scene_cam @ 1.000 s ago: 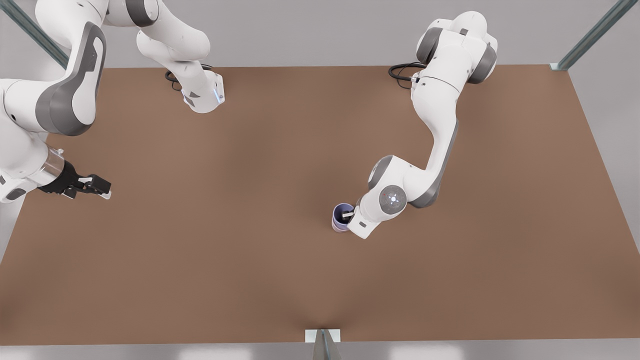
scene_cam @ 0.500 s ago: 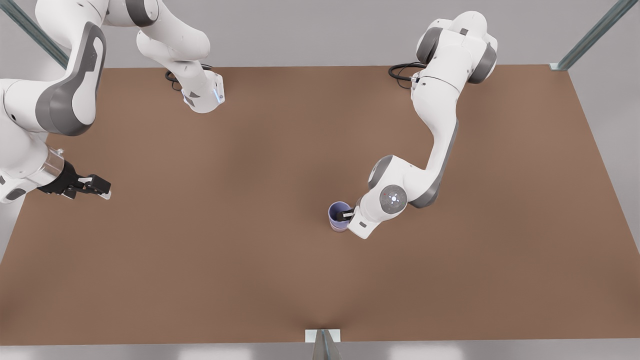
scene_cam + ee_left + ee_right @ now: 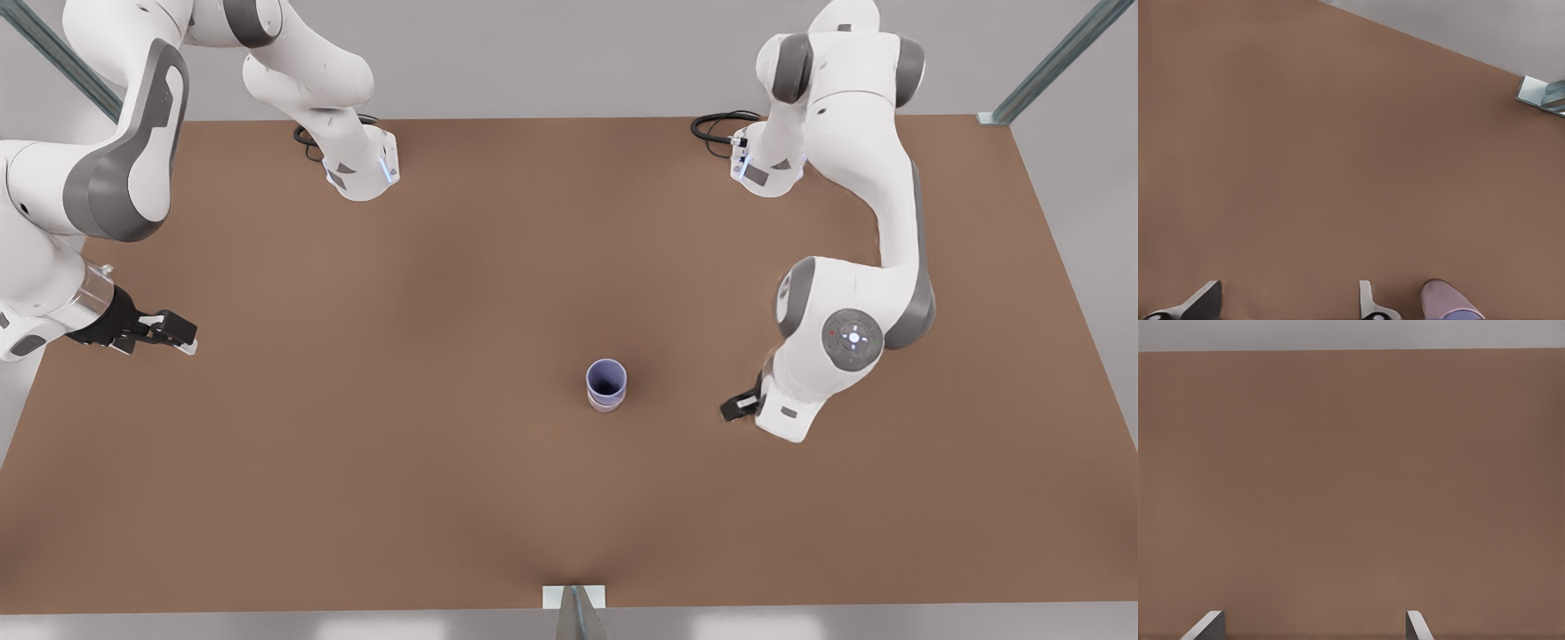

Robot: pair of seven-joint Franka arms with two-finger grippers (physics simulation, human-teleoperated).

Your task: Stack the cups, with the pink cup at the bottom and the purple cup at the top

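Observation:
The purple cup (image 3: pixel 605 377) stands upright, nested inside the pink cup (image 3: pixel 605 405), whose lower part shows beneath it near the table's middle. My left gripper (image 3: pixel 738 408) is open and empty, well off to the front view's right of the stack. In the left wrist view the pink cup (image 3: pixel 1441 300) with the purple cup's (image 3: pixel 1463 315) rim sits just beside my open left gripper (image 3: pixel 1289 287). My right gripper (image 3: pixel 176 335) waits open and empty at the front view's far left, and its spread fingertips frame bare table in the right wrist view (image 3: pixel 1314 613).
The brown table (image 3: pixel 400 462) stretches wide around the stack. A metal bracket (image 3: pixel 573 600) marks the near edge's middle and also appears in the left wrist view (image 3: pixel 1541 93). Both arm bases (image 3: pixel 360 173) stand at the far edge.
My left gripper let go of the purple cup, which now rests in the pink cup, and swung away to the front view's right. The right arm has not moved.

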